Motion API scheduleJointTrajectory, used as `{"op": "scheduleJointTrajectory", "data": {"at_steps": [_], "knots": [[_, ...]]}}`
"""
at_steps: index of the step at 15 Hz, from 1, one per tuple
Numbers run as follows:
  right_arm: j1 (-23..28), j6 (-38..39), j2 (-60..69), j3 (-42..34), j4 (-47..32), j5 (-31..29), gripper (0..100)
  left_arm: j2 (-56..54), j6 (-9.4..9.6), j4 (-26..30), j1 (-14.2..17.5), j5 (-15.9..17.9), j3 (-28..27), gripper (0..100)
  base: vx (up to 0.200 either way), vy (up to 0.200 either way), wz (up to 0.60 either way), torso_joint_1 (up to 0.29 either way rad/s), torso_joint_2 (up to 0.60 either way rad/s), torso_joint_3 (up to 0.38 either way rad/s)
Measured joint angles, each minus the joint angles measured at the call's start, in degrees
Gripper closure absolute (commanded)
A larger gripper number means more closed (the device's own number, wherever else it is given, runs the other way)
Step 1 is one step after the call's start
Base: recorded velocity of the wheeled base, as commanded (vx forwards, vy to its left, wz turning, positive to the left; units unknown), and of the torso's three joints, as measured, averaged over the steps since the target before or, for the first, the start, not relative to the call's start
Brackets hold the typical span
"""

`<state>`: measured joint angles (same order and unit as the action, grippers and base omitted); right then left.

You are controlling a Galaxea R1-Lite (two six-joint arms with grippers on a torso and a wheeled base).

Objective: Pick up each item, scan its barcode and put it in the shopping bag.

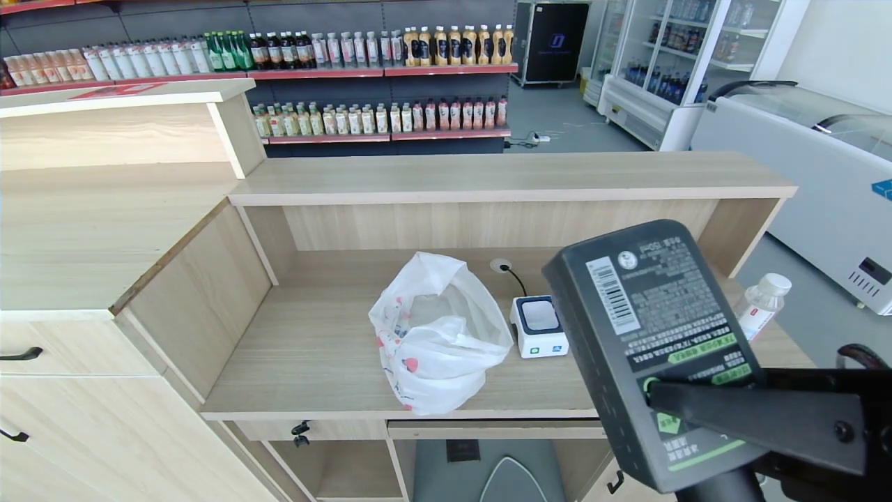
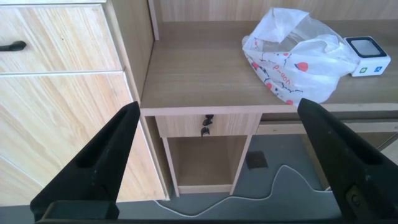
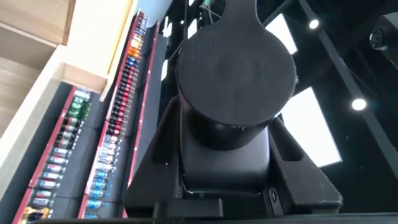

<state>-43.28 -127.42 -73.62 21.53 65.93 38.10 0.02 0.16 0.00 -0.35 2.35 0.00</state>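
One black bottle [image 1: 648, 335] in right tool [image 3: 225, 134]

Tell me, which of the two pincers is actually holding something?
The right pincer: it is clamped on the dark container with the barcode label. The left pincer hangs open and empty.

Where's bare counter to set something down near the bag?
Widest free patch: desk between left side panel and shopping bag. Narrow strip in front of scanner. Crowded: bag and scanner sit close; right end hidden behind the held black container, bottle there.
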Motion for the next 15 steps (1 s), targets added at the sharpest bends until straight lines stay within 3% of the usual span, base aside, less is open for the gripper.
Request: {"op": "scheduleJointTrajectory", "data": {"at_steps": [4,15], "knots": [[-0.1,-3.4,3.6,-0.2,-9.9,0.1,100,0.0,0.0,0.0,0.0,0.0,0.0,0,0.0,0.0,0.0,0.0,0.0,0.0],[-0.1,-4.0,4.5,0.3,-10.8,-0.1,100,0.0,0.0,0.0,0.0,0.0,0.0,0,0.0,0.0,0.0,0.0,0.0,0.0]]}}
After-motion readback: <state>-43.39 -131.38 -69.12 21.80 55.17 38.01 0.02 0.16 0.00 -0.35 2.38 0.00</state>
